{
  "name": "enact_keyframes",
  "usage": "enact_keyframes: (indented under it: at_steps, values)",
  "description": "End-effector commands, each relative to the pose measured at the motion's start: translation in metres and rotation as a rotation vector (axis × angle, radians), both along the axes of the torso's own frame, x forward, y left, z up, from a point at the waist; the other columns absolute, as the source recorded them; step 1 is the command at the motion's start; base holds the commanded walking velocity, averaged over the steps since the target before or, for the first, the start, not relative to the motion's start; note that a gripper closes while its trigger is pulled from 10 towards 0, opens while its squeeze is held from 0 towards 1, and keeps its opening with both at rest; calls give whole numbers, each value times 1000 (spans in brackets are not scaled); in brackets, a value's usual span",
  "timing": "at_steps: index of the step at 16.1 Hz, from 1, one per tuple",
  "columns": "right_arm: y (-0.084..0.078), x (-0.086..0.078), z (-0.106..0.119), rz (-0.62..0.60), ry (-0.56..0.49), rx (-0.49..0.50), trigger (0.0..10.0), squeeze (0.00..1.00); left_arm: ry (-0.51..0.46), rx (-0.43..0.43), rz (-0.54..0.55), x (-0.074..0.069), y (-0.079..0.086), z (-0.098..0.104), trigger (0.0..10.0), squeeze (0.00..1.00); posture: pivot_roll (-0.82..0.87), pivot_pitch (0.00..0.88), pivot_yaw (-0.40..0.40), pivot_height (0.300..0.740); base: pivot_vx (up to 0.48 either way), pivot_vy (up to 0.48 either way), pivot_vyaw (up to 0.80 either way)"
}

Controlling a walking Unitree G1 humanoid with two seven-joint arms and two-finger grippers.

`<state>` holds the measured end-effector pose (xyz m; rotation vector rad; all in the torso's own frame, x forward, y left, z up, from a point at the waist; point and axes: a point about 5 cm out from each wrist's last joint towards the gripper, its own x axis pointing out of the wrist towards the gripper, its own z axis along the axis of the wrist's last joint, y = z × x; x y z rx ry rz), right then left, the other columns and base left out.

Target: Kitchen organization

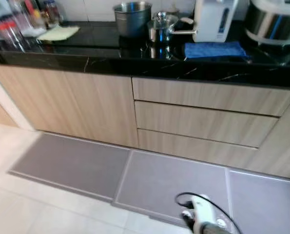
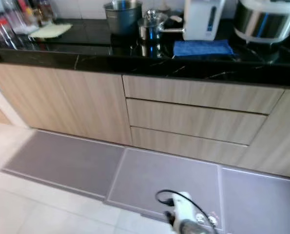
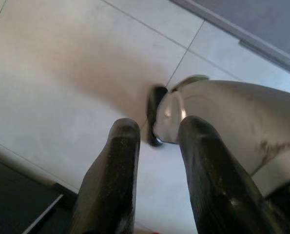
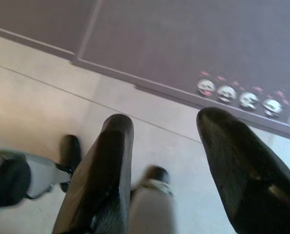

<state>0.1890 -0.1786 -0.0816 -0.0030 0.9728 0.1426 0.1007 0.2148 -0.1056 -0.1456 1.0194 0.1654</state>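
Observation:
A black stone counter (image 1: 110, 58) runs across the top of the eye views. On it stand a steel pot (image 1: 132, 18), a small lidded saucepan (image 1: 162, 27), a white electric kettle (image 1: 214, 19), a folded blue cloth (image 1: 214, 49), a rice cooker (image 1: 274, 22), a yellow cloth (image 1: 58, 33) and several jars (image 1: 8, 27). Both arms hang low, far from the counter. My left gripper (image 3: 159, 127) points at the pale floor tiles, open and empty. My right gripper (image 4: 166, 122) also faces the floor near the mat edge, open with nothing in it.
Below the counter are wooden cabinet doors (image 1: 71, 105) and three stacked drawers (image 1: 208, 122), all closed. Grey mats (image 1: 159, 180) lie along the cabinet base on pale tiles. A white part of my own body with a black cable (image 1: 203, 214) shows at the bottom.

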Motion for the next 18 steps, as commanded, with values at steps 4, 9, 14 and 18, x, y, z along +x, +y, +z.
enact_keyframes:
  at_steps: [4,9,14,18]
  values:
    - [8,1,0,2,1,14,10000,0,19,-15,-6,-6,-1,-2,10000,0,-24,3,44,740,0,-262,0]
    - [9,1,0,6,2,9,10000,0,18,-16,-10,-5,-1,-2,10000,0,-21,4,43,740,0,-262,0]
    - [30,4,-1,28,17,8,10000,0,20,-18,-16,-5,-1,-2,10000,0,-20,0,45,740,0,-261,-540]
    - [39,5,-1,24,6,16,10000,0,18,-14,-20,-5,0,-1,10000,0,-20,0,50,740,0,-263,-144]
